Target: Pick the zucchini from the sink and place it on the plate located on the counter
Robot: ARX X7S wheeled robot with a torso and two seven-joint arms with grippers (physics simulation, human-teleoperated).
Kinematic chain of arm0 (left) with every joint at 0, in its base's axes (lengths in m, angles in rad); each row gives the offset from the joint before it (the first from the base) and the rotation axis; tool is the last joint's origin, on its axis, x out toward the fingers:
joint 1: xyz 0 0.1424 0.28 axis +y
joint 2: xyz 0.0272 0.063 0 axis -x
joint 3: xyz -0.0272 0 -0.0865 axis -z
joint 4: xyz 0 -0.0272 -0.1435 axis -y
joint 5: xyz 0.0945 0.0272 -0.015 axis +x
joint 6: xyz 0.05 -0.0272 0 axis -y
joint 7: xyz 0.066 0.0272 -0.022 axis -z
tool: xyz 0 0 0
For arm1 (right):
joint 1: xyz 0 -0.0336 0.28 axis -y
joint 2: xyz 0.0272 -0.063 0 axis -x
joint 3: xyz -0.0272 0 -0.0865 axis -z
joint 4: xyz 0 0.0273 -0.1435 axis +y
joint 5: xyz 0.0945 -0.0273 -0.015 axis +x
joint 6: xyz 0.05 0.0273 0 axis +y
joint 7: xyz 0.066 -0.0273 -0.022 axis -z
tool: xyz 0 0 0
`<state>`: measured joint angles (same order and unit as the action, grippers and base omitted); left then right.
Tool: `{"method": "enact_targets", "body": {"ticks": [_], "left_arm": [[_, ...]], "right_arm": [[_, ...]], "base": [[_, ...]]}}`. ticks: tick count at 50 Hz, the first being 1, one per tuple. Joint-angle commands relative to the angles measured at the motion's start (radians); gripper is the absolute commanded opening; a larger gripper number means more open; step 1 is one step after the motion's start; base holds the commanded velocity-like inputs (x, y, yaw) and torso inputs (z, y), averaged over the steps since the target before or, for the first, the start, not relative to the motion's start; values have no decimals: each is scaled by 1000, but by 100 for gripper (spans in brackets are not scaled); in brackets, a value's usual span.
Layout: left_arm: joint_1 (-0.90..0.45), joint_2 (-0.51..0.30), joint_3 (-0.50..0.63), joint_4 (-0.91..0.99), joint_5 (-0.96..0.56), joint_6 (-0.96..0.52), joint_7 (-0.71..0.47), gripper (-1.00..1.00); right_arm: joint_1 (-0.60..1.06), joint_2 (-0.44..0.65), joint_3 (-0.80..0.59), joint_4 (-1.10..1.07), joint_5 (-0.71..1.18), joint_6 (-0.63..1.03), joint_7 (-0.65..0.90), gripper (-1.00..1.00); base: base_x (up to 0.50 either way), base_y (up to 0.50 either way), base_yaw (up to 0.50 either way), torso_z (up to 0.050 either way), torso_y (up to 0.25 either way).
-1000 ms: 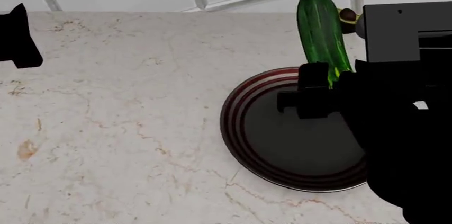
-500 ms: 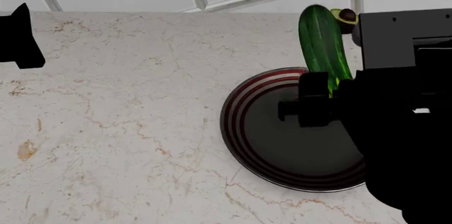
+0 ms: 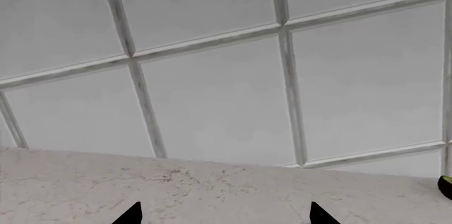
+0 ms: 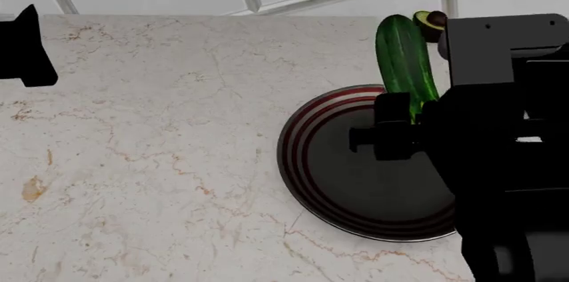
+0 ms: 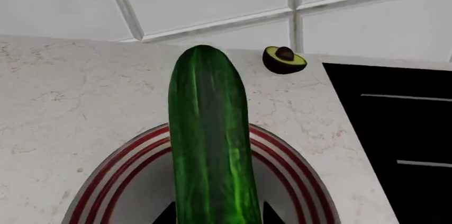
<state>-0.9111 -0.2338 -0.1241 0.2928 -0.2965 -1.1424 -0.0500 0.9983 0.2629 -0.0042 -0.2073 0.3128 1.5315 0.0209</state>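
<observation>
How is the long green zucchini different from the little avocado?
The zucchini is long, whole and smooth dark green; the avocado is small, cut in half and shows a brown pit. The zucchini is held over the plate by the right gripper; the avocado sits on the counter. Both are green.

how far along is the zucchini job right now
Done: the zucchini is out of the sink. In hand: the right gripper holds it by one end over the plate. Left: lowering it onto the plate and letting go. The left gripper is idle.
</observation>
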Motion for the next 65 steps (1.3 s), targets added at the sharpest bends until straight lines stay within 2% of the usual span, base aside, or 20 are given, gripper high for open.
{"method": "enact_targets", "body": {"ticks": [1, 30, 65], "left_arm": [[12, 38, -36, -8, 84, -11, 56, 100], [30, 16, -32, -97, 87, 81, 60, 100], [36, 12, -26, -86, 73, 83, 45, 100]], "right_arm": [[4, -34, -2, 53, -139, -60, -117, -100], [-10, -58, -38, 275, -150, -223, -108, -100], [-50, -48, -40, 271, -130, -217, -104, -100]], "base": [[0, 0, 0, 0, 0], [0, 0, 0, 0, 0], [0, 0, 0, 0, 0]]}}
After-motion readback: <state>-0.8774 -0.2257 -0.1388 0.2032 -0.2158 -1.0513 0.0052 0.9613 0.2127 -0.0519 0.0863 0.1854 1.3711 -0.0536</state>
